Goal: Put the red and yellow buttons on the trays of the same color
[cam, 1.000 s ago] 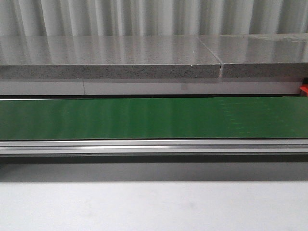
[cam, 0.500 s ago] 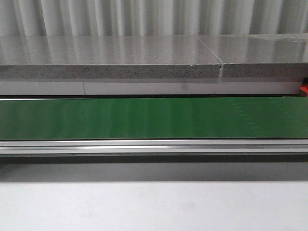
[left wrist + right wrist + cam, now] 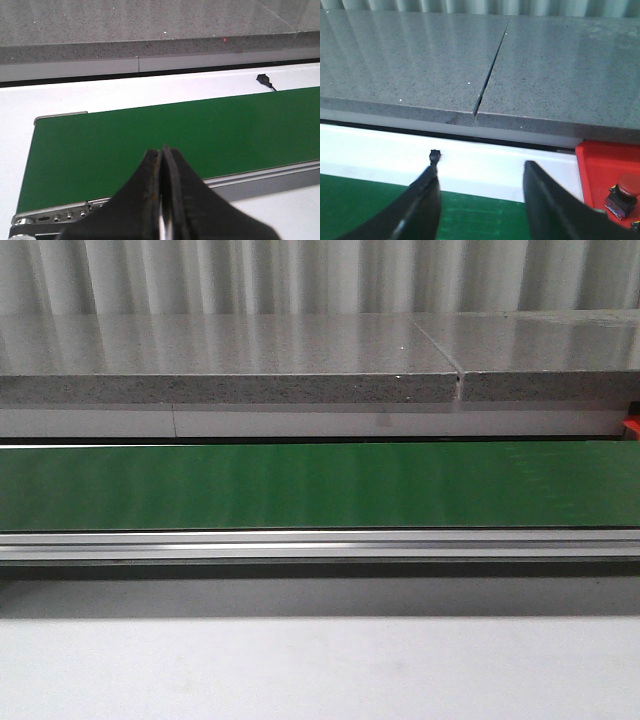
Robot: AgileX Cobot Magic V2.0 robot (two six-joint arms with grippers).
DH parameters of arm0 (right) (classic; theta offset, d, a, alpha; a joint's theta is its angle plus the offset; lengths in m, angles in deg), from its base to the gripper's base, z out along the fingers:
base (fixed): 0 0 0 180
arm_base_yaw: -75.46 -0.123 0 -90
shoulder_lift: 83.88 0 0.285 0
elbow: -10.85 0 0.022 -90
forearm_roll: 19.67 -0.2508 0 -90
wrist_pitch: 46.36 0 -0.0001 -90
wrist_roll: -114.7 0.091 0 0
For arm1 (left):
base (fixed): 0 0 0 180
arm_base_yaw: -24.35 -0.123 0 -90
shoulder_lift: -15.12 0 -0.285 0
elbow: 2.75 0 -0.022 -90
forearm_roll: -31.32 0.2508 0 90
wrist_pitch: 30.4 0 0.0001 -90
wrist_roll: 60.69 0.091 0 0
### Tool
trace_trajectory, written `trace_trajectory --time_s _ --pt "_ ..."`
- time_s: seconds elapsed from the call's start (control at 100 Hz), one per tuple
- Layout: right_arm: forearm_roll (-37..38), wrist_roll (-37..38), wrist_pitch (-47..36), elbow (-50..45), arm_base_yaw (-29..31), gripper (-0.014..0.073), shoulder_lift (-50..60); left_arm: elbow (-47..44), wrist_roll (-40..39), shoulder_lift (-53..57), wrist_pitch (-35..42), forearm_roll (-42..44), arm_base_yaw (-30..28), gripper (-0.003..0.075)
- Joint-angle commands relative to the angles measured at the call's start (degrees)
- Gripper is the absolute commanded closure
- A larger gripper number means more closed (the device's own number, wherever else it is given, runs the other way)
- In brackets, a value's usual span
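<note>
My left gripper (image 3: 161,165) pressed together over the green belt (image 3: 150,140), right gripper (image 3: 480,195) spread apart beside the red tray (image 3: 605,160) holding a red button (image 3: 622,192) at the bench's right edge.

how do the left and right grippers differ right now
The left gripper has its fingers pressed together with no gap; the right gripper has its fingers spread wide apart. The left gripper hangs over the green conveyor belt near its end; the right gripper sits at the belt's far edge, beside a red tray holding a red button. Both have black fingers and hold nothing.
</note>
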Motion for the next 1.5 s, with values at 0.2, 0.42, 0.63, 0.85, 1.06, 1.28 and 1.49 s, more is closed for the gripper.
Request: trace_trajectory --time_s 0.2,0.42,0.63,0.85,1.06,1.28,1.49 --pt "0.0 -0.9 -0.9 -8.8 -0.3 0.0607 13.3 1.6 -0.1 -0.3 3.8 -1.3 0.5 0.0741" --pt "-0.4 -0.9 -1.9 -12.0 -0.3 0.0661 17.9 1.6 -0.1 -0.3 3.8 -1.3 0.5 0.0741" --pt "-0.4 -0.9 -1.3 -12.0 -0.3 0.0661 17.9 1.6 -0.1 -0.3 3.8 -1.3 0.5 0.0741" --pt "-0.4 -0.9 -1.1 -12.0 -0.3 0.0661 17.9 1.6 -0.1 -0.3 3.8 -1.3 0.5 0.0741" --pt "-0.4 -0.9 -1.1 -12.0 -0.3 0.0661 17.9 1.6 -0.1 -0.3 3.8 -1.3 0.5 0.0741" --pt "-0.4 -0.9 -0.7 -12.0 -0.3 0.0661 17.9 1.6 -0.1 -0.3 3.8 -1.3 0.5 0.0741" --pt "-0.1 -0.8 -1.1 -12.0 -1.7 0.0661 18.1 1.6 -0.1 -0.3 3.8 -1.3 0.5 0.0741"
